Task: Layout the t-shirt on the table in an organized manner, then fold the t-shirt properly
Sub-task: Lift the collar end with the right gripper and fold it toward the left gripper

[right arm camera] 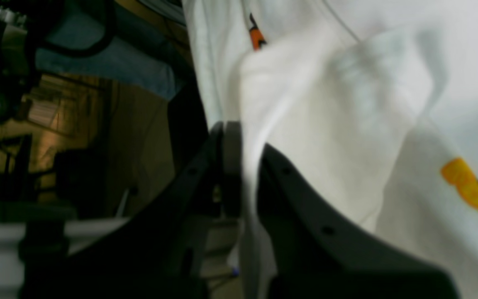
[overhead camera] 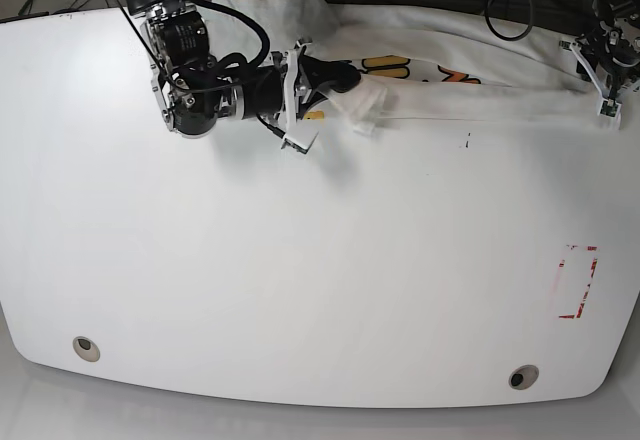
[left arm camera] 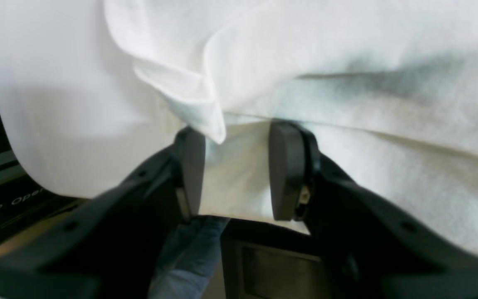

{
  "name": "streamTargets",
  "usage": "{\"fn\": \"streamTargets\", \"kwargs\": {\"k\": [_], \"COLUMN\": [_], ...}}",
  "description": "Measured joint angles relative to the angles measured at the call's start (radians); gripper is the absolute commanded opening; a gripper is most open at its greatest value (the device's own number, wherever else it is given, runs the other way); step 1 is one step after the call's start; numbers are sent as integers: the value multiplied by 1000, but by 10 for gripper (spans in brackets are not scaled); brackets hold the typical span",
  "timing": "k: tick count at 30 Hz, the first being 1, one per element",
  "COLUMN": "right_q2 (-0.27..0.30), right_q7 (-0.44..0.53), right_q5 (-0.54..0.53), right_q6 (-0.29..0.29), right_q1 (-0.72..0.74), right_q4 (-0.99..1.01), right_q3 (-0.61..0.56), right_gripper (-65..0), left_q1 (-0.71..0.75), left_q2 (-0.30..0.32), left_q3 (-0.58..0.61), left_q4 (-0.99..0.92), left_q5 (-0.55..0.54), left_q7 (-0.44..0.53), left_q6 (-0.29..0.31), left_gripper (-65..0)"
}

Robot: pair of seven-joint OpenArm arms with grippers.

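Held t-shirt [overhead camera: 470, 100] stretched between my right gripper [right arm camera: 247, 174] and left gripper [left arm camera: 235, 170], only the right clenched on cloth, the left part open, above desk [overhead camera: 300, 280]. Layout unfinished; folding not begun.

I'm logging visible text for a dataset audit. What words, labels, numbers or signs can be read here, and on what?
"Ope": white letters, cut off by the t-shirt, on a dark panel in the left wrist view.
T-shirt print: yellow and orange letters, too folded to read.
Orange emblem: blurred, unreadable.
Red tape outline on the table: no text.

Robotics lab: cables [overhead camera: 505, 5], taped table [overhead camera: 300, 260].
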State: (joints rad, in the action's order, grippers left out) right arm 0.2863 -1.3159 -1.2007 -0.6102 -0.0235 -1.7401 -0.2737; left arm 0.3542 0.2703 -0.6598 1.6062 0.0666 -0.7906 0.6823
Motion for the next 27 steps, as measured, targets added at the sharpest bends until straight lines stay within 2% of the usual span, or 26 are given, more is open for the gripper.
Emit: {"fn": "streamTargets", "kwargs": {"k": [6, 14, 18, 21, 27], "right_q2": [56, 163, 191, 206, 272], "right_q7": [-17, -31, -28, -22, -24], "right_q5": [-19, -60, -61, -62, -60], "right_q6": [0, 0, 2, 7, 7], "right_q1": [28, 40, 43, 44, 52], "right_q4": [1, 0, 0, 0, -2], "right_q3": [-36, -143, -220, -251, -245], "right_gripper": [-496, -520, -494, -430, -283], "left_q1": [0, 0, 0, 0, 0], "left_q2": [0, 0, 2, 2, 2], "left_q3": [1, 2, 2, 2, 2], "left_q4": [0, -1, -1, -1, -1], "left_q5": [0, 0, -6, -7, -6], "left_q7": [3, 3, 4, 4, 4], "left_q6": [0, 0, 0, 0, 0], "left_gripper": [-409, -409, -409, -409, -409]}}
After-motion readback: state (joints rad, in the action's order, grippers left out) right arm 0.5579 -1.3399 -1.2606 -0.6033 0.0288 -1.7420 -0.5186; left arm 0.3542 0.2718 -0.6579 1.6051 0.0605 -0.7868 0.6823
